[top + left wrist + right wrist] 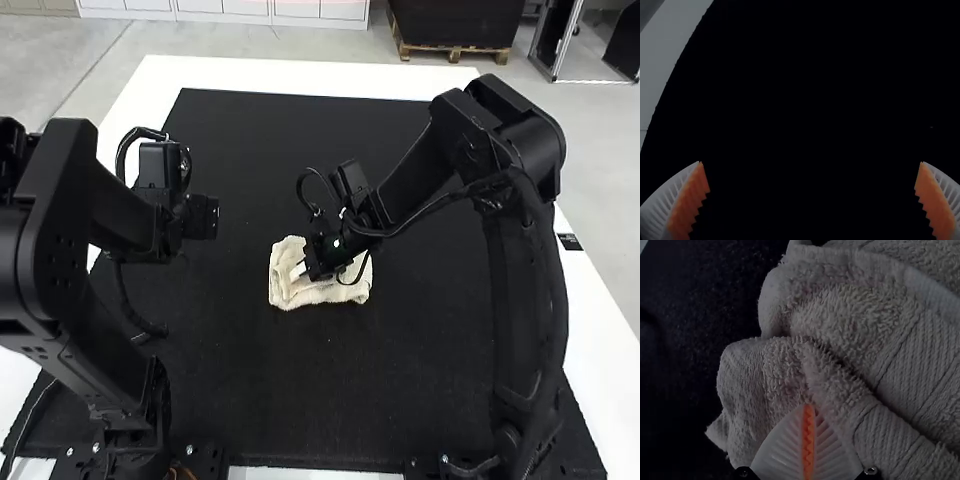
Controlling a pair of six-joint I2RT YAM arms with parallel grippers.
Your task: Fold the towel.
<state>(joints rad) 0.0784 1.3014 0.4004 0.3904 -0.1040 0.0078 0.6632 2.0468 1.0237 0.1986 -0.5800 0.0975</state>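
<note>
The cream towel lies folded into a small, uneven bundle near the middle of the black mat. My right gripper reaches over the bundle, its white fingertips on the upper side of the cloth. In the right wrist view the right gripper is shut against the towel, whose thick layers and ribbed bands lie around the tips; no cloth is visible between the pads. My left gripper is over the left part of the mat, away from the towel. The left gripper has its fingers wide apart, nothing between them.
The black mat covers most of the white table. The right arm spans the mat's right side and the left arm stands along its left. A dark cable hangs beside the left arm, near the mat.
</note>
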